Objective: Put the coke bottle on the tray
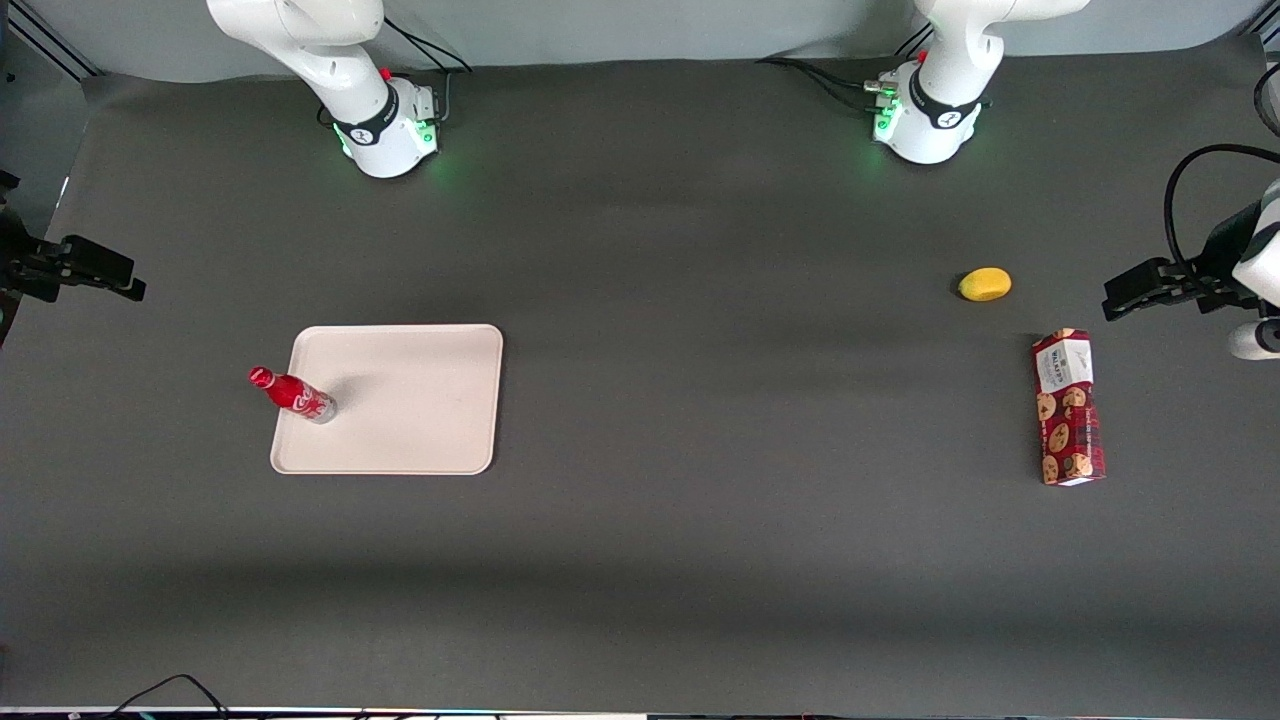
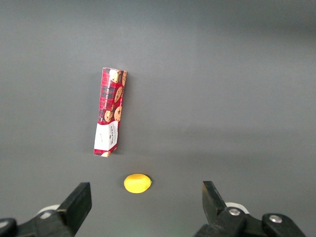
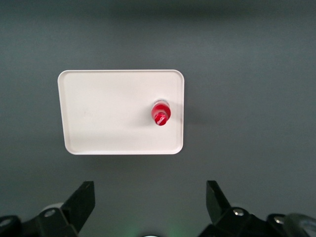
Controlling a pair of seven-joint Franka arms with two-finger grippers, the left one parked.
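The small slim red coke bottle (image 1: pixel 292 393) with its white script, red cap and clear base is standing upright on the flat, cream-coloured rectangular tray (image 1: pixel 420 400), close to the tray's short rim that is facing the working arm's end of the counter (image 1: pixel 700 560). In the right wrist view the bottle (image 3: pixel 160 113) is showing cap-first, sitting inside the tray's (image 3: pixel 108 113) low raised rim. The black two-finger tool (image 1: pixel 95 268) is hanging well apart from the bottle, out at the working arm's edge of the counter and farther from the front camera than the tray; its fingers (image 3: pixel 81 202) are standing wide apart with nothing between them.

The tray is looking smooth and matte, with rounded corners. The counter is wearing a dark grey, cloth-like matte surface. Toward the parked arm's end, a long red cardboard cookie box (image 1: pixel 1068 407) printed with cookies is lying flat, and a small glossy yellow oval fruit (image 1: pixel 985 284) is resting near it, farther from the front camera than the box.
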